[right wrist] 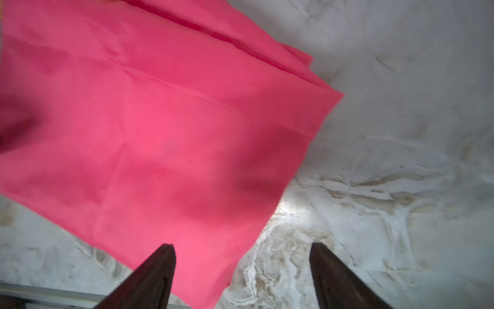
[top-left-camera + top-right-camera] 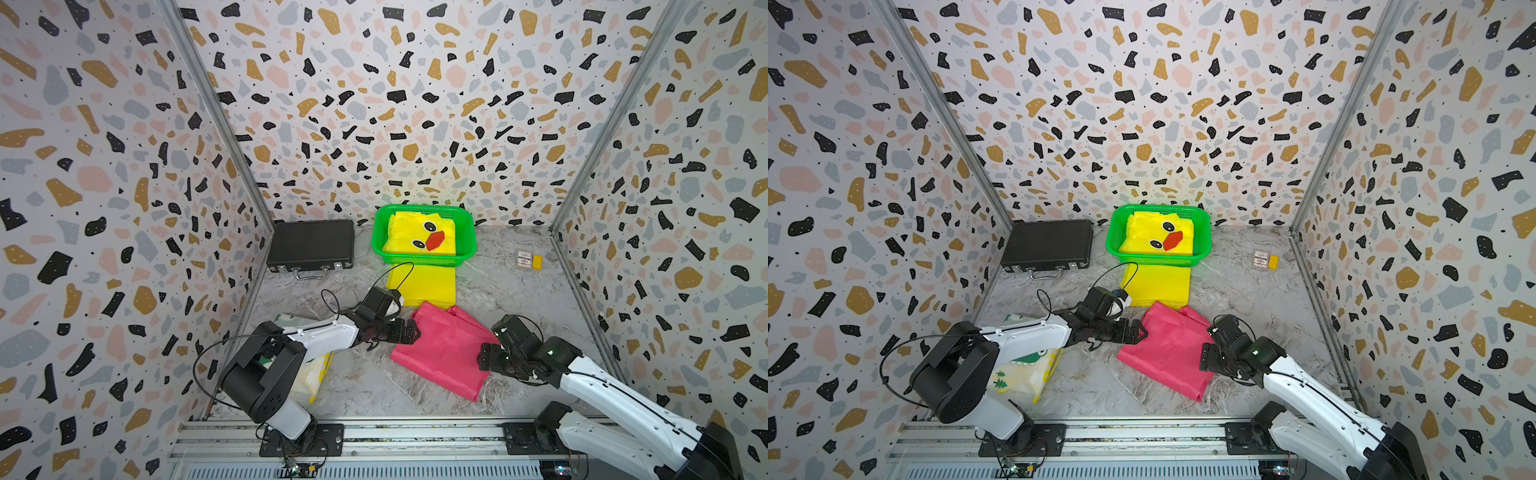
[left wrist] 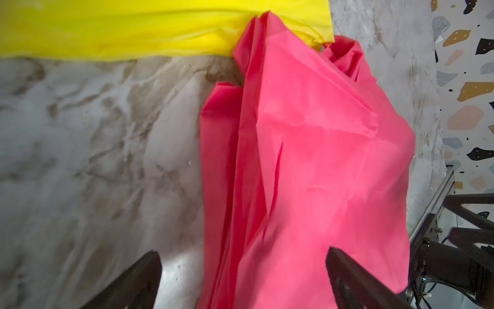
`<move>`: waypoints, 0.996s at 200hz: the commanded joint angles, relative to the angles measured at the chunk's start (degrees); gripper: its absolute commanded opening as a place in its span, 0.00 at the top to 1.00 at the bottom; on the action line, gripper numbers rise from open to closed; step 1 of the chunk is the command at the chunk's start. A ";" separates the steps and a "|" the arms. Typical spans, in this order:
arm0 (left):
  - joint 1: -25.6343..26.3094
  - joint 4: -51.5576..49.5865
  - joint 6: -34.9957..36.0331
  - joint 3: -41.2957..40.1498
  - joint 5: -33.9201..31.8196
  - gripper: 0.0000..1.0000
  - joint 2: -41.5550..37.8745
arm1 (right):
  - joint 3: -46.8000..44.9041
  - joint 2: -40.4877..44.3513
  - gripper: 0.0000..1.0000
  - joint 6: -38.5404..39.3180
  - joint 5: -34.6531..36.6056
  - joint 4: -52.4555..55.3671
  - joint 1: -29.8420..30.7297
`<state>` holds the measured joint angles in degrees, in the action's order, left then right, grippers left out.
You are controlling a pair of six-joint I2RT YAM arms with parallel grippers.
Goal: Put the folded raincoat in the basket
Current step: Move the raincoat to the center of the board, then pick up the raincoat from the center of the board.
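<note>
**Inspector:** Top views, findings?

**Assessor:** In both top views, the bright green perforated plastic basket [image 2: 424,261] stands by the back wall. A yellow duck-faced plastic raincoat [image 2: 419,237] lies in it and a separate folded yellow piece lies in front, on the grey marbled tabletop [image 2: 365,382]. The folded pink fabric raincoat [image 2: 444,353] lies flat on the tabletop, outside the basket, its tip touching the yellow piece. The left hand [image 2: 409,332] and right hand [image 2: 484,357] flank it at opposite edges, placed, in my judgement, for a two-sided lift.

**Inspector:** Left wrist view?

**Assessor:** Left hand [image 3: 242,251] wide, set across the pink raincoat's [image 3: 307,160] layered edge, gripping nothing.

**Inspector:** Right wrist view?

**Assessor:** Right hand [image 1: 242,245] wide, one finger [image 1: 160,270] over the pink raincoat's [image 1: 160,120] corner, nothing clamped. Lift and basket placement not yet done
</note>
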<state>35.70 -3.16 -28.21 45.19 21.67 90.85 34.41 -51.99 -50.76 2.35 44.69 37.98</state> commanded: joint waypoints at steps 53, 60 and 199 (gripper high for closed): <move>0.16 5.09 -0.02 0.19 4.86 0.01 7.39 | -7.10 -6.28 0.15 -5.44 -7.80 -15.01 -1.99; 0.16 5.84 -0.56 -0.07 5.23 0.02 7.82 | -7.41 -7.69 0.16 -5.55 -8.29 -16.23 -2.02; 0.25 8.17 -2.07 -5.25 6.98 0.57 6.68 | -9.76 -14.81 0.64 -4.95 -10.91 -26.30 -1.59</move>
<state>35.68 10.37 -29.56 42.24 28.75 98.17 26.00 -67.05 -56.49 -8.29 15.31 36.10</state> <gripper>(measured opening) 0.470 0.401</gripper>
